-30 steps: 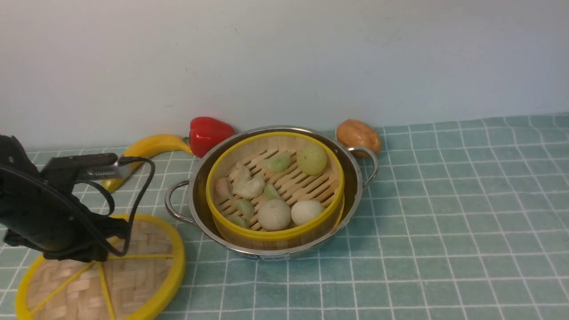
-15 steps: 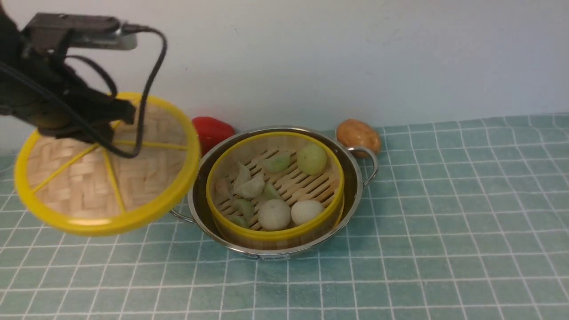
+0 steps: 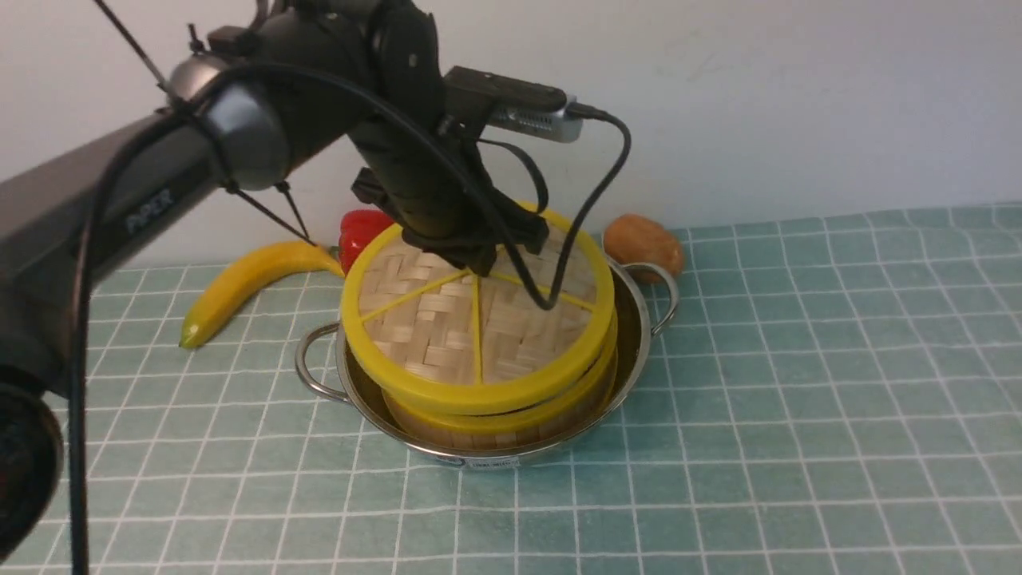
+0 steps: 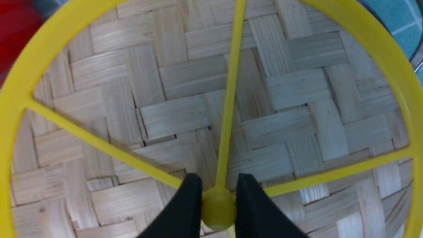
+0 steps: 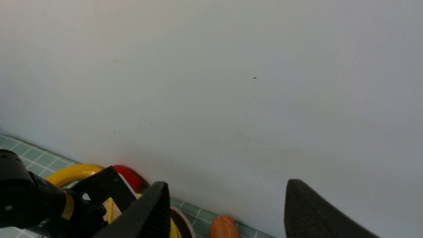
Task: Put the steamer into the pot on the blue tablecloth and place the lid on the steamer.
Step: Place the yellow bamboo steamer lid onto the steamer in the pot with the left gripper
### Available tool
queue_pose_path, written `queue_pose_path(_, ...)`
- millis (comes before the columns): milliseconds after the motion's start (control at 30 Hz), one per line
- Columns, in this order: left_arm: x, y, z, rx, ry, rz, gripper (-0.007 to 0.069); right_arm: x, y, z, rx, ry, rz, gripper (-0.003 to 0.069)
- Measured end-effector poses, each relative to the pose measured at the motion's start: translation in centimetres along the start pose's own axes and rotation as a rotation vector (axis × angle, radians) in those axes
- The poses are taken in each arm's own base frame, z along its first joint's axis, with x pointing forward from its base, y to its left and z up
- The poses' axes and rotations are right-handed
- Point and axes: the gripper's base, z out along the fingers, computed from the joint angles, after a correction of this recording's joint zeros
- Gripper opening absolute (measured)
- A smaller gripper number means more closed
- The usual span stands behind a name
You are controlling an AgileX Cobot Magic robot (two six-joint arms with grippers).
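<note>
Left gripper is blocking the lid's hub from the front, and that woven, yellow-rimmed disc is hiding the steamer's contents inside the shiny steel pot on the blue tablecloth. Its black jaws are pinching the lid's round yellow knob; the right gripper is gaping empty.

My front camera sits between my two arms and looks forward and a little down, over the blue tablecloth to the wall. My left wrist camera looks onto the lid from very near; the front view shows this lid too. My right wrist camera faces the wall from well apart. It catches the edge of the pot and the red pepper, which the front view also has.
</note>
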Motion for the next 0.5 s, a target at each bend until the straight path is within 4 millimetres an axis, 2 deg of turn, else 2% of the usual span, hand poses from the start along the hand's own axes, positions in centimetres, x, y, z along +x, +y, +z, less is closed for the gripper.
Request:
queue_pose_path(300, -0.1, 0.0, 2.5, -0.002, 0.047, 0.002, 0.0117, 0.0, 0.0, -0.3, 0.000, -0.006, 0.001, 0.0460)
queue_pose_path(500, -0.3, 0.0, 2.9, -0.003, 0.026, 0.003, 0.0117, 0.0, 0.0, -0.3, 0.000, -0.006, 0.001, 0.0460)
